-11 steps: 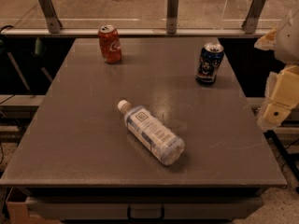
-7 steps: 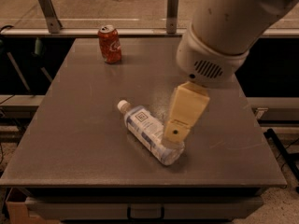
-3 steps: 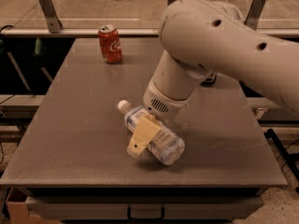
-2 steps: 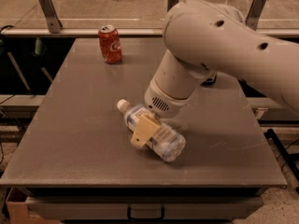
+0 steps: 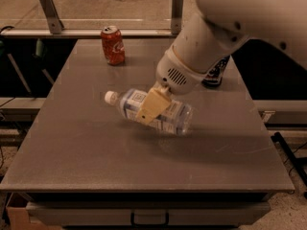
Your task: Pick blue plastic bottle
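Camera view has the gripper [image 5: 148, 111] sitting over the middle of the grey table [image 5: 96, 152], clamped around the blue plastic bottle [image 5: 175, 119]. You can only really see one tan finger [image 5: 151, 105], lying across the near side of the bottle's label. The other one is hidden behind the bottle, so the jaws are closed in about as far as the bottle body lets them.

The bottle is on its side, with its white cap [image 5: 111, 97] pointing left and a bit higher than the clear bottom end, which points right. It looks like it's up off the tabletop, since there's a soft shadow on the surface just beneath it.

The big white arm [image 5: 230, 28] comes in from the upper right. A red soda can [image 5: 113, 45] stands upright near the far left of the table, well apart from the bottle. A dark blue drink can [image 5: 216, 73] stands at the far right, mostly hidden behind the arm.
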`<state>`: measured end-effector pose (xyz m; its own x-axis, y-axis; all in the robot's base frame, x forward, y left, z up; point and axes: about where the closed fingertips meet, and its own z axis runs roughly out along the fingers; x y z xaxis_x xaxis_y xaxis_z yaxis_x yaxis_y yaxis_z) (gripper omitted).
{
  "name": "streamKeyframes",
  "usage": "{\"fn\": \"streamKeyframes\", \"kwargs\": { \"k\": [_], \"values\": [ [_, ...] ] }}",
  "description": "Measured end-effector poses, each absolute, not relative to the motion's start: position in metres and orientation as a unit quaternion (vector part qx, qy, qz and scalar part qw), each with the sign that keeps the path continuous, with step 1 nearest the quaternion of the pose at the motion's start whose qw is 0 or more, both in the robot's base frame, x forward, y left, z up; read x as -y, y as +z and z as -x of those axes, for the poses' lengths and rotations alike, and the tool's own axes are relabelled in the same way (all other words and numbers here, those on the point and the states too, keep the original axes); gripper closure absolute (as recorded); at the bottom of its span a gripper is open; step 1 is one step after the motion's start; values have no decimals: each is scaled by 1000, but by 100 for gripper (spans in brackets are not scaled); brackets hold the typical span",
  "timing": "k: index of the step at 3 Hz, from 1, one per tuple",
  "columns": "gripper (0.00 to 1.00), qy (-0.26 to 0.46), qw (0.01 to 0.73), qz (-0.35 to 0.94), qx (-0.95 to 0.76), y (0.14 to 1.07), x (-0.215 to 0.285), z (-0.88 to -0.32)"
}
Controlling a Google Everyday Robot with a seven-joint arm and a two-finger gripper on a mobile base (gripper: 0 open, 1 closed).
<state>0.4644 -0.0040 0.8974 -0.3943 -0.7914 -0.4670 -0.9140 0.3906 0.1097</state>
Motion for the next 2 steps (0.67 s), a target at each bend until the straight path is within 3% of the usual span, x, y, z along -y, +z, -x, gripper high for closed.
{"fn": "streamKeyframes", "kwargs": {
  "k": [1, 2],
  "values": [
    [100, 225, 212, 551, -775, 949, 2, -466],
    [100, 233, 229, 559, -763, 966, -4, -465]
  ]
}}
